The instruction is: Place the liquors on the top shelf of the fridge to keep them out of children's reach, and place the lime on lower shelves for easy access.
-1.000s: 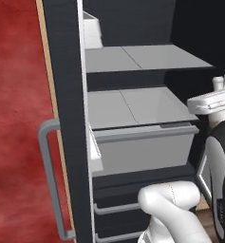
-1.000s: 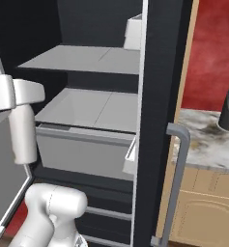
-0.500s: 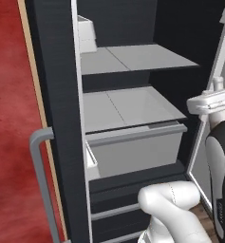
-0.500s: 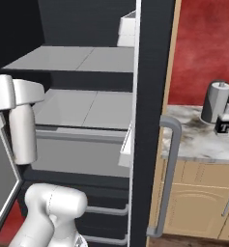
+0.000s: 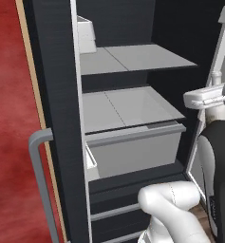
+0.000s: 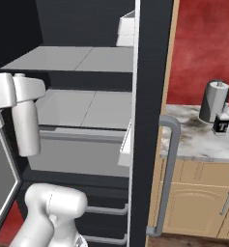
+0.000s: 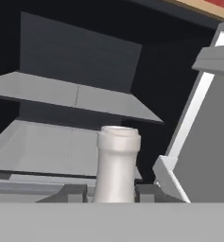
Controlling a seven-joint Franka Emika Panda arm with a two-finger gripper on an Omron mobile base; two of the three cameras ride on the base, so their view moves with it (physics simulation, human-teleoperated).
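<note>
Gripper (image 7: 114, 193) pinched on slim bottle (image 7: 116, 165), white neck upright between the tips; top shelf (image 7: 71, 94) ahead and above, lower shelf (image 7: 47, 146) level with the neck (so likely a lift, then a reach in); arm (image 6: 24, 120) raised at the fridge (image 6: 150, 96) mouth, left of the door edge; square bottle (image 6: 221, 123) on counter (image 6: 203, 144) well to the right, beside towel roll (image 6: 213, 100); lime not made out.
</note>
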